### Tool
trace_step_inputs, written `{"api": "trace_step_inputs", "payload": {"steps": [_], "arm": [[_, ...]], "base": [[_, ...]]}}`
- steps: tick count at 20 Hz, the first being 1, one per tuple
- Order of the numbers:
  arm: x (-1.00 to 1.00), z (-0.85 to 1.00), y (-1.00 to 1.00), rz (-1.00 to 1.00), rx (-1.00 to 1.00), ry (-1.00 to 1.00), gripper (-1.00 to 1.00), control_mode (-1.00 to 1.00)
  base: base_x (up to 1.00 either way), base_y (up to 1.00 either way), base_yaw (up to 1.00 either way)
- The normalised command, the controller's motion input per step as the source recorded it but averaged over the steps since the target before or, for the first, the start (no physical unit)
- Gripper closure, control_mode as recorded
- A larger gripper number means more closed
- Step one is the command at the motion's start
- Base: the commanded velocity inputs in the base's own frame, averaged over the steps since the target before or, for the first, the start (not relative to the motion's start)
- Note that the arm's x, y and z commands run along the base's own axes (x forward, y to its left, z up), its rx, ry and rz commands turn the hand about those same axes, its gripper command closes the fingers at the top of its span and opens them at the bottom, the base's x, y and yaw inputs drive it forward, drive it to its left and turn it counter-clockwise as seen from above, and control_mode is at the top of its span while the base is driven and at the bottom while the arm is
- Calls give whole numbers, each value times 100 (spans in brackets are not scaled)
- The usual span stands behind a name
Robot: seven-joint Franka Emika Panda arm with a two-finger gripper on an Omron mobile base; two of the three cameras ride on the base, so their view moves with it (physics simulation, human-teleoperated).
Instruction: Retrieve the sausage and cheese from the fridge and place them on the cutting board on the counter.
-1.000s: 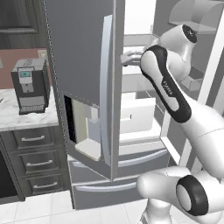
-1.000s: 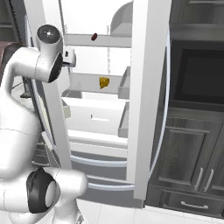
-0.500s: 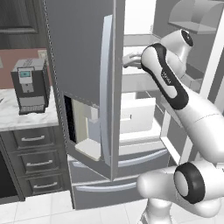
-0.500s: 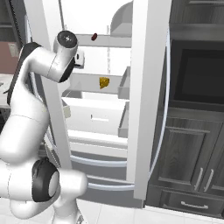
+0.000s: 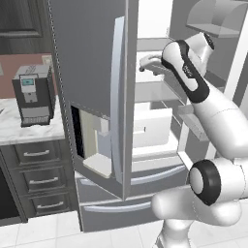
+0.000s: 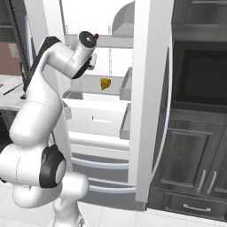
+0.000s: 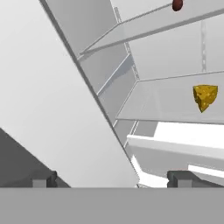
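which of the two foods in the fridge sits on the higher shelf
The sausage: the dark reddish-brown piece on the upper shelf. The yellow cheese sits one shelf below it.

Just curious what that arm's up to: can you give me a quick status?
Hand open, empty, reaching into the fridge. Cheese on middle shelf, sausage on the shelf above, both untouched. Nothing between hand and cheese.

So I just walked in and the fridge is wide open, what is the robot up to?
The white arm is reaching into the open fridge with its gripper open and empty. The yellow cheese sits on a middle shelf and the dark sausage on the shelf above. Neither has been picked up yet.
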Motion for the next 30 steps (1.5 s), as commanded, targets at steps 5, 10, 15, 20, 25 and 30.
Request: {"api": "trace_step_inputs", "payload": {"steps": [5, 10, 15, 20, 25, 30], "arm": [[52, 0, -21, 9, 8, 4, -100, -100], [52, -1, -12, 10, 7, 1, -100, -100], [26, -36, 10, 33, 0, 0, -100, -100], [4, -29, 33, 36, 0, 0, -100, -100], [0, -2, 45, 37, 0, 0, -100, -100], [-28, 0, 90, 36, -3, -7, -100, -100]], "base": [[0, 0, 0], [0, 0, 0], [0, 0, 0], [0, 0, 0], [0, 0, 0], [0, 0, 0]]}}
